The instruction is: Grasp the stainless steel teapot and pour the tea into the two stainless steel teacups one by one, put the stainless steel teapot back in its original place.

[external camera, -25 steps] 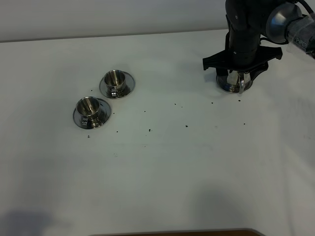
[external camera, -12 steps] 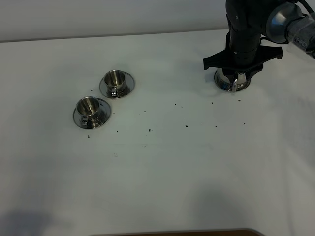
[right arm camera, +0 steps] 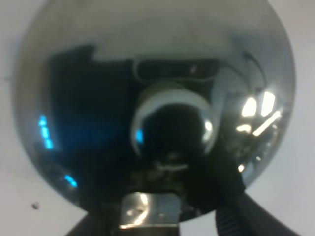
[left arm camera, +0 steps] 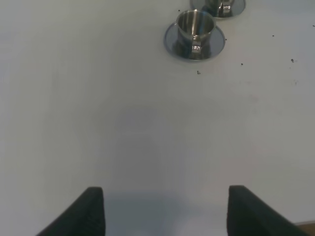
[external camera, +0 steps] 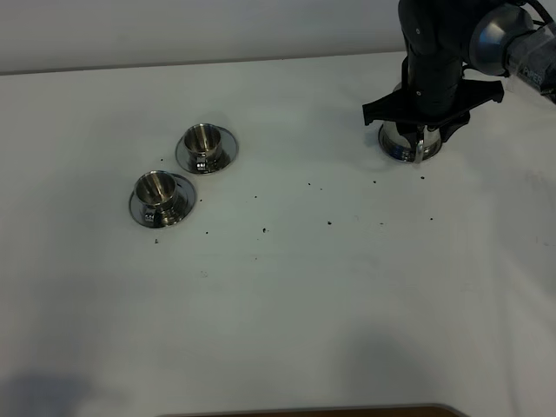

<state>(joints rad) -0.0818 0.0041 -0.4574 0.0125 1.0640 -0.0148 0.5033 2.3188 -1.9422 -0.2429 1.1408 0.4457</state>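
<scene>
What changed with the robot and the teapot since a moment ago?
The right gripper edged slightly sideways in the high view over the stainless steel teapot, which shifted a little beneath it; a firm grip isn't clear. The two teacups stayed put.

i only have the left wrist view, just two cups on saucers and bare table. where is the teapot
Observer: In the high view the teapot stands at the far right of the table, well apart from the nearer teacup and the farther teacup.
Operator: is the right arm anywhere near it
Observer: Yes, the right hand is directly over the teapot, reaching down from above. I cannot tell whether it grips the pot.
Operator: what does the right wrist show
Observer: That view is filled by the shiny lid, with its knob near the middle.
</scene>
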